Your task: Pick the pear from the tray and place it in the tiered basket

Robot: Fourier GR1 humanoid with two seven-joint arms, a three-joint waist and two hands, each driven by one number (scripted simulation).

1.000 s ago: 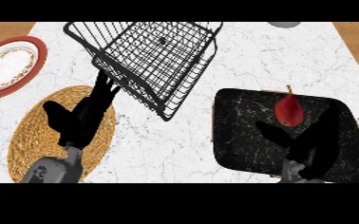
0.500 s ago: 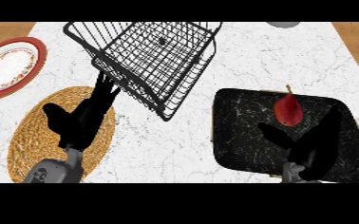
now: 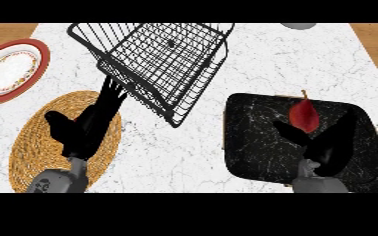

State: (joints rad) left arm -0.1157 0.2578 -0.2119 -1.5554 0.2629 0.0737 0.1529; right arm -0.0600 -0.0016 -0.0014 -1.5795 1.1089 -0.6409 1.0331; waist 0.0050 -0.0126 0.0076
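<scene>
While the red pear (image 3: 303, 117) lies on the black tray (image 3: 251, 135), your right robot hand (image 3: 329, 147) sits spread just below it (nothing held); close around its body, avoiding the stem.

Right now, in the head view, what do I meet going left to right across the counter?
Red-rimmed white plate → round woven straw mat with the left hand over it → black wire tiered basket → black marble tray → red pear on the tray, right hand just beside it.
</scene>
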